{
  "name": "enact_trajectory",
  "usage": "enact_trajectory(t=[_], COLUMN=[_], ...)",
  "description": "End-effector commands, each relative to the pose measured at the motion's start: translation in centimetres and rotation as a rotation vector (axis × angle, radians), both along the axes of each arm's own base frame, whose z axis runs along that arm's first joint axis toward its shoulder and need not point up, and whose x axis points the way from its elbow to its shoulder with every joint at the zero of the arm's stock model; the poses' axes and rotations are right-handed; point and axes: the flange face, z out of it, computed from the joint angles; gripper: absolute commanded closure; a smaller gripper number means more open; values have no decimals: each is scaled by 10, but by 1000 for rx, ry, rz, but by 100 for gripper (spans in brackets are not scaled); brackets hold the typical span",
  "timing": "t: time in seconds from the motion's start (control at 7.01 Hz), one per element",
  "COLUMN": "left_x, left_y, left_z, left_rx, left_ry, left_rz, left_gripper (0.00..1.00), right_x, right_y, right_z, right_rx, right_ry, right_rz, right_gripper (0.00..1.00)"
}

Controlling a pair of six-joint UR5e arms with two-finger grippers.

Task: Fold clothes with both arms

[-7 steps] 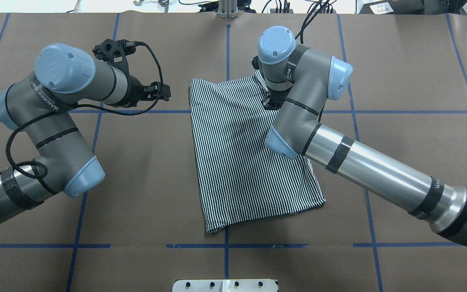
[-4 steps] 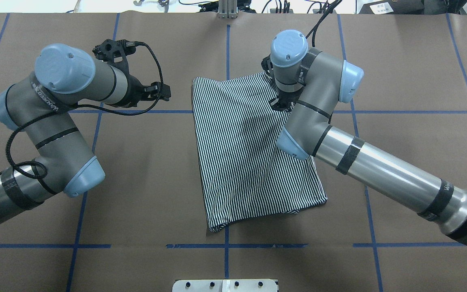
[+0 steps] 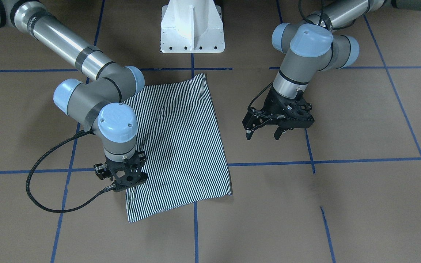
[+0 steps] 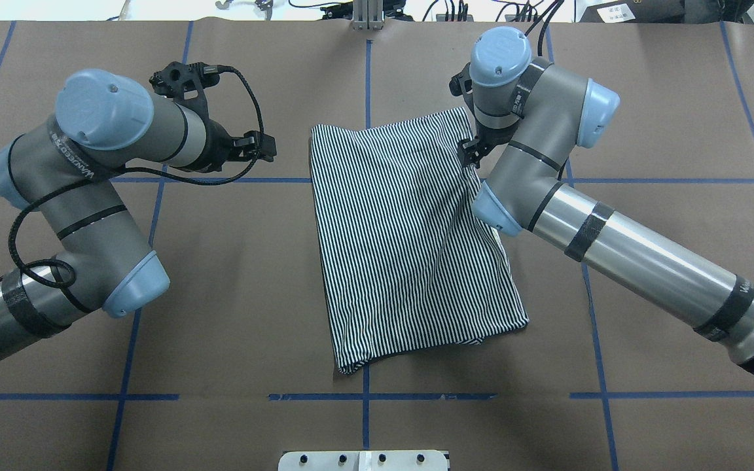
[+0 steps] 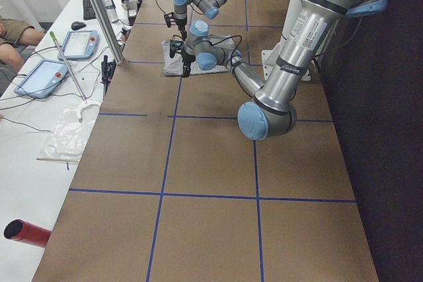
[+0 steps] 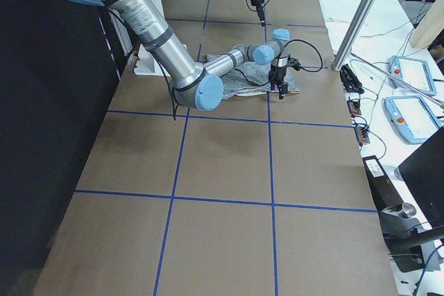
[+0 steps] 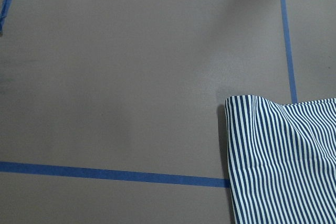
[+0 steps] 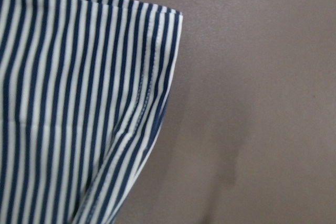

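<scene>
Striped knit of the folded polo shirt (image 4: 410,248) looks light, soft and limp, likely to sag when lifted, so a pinch at a hemmed corner or doubled edge seems the best hold. Shirt lies flat mid-tabletop (image 4: 233,294) between the arms. Right tool (image 4: 470,154) hangs over the shirt's far right corner, with jaws open; left tool (image 3: 262,135), jaws apart and empty, hovers over bare tabletop beside the left edge.
</scene>
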Motion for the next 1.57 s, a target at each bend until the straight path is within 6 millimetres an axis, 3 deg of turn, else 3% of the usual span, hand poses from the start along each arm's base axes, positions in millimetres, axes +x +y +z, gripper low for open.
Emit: enact_trajectory(t=[0.0, 0.14, 0.57, 0.71, 0.86, 1.43], left_x=[-3, -6, -6, -6, -8, -8], left_y=[0, 3, 5, 5, 6, 6], left_z=[-5, -13, -20, -24, -29, -30], left_rx=[5, 15, 19, 23, 28, 29], left_ry=[7, 19, 33, 38, 45, 48], left_rz=[-3, -3, -7, -7, -8, -9], left_gripper=[0, 0, 0, 0, 0, 0], right_x=[12, 10, -4, -19, -21, -11], right_y=[-11, -11, -10, 3, 6, 8], right_z=[2, -6, -65, -55, -48, -9], right_rx=[9, 3, -27, -52, -59, -80], right_ry=[5, -18, -142, -135, -126, -86], right_rz=[-8, -17, -18, -23, -28, -26], right_gripper=[0, 0, 0, 0, 0, 0])
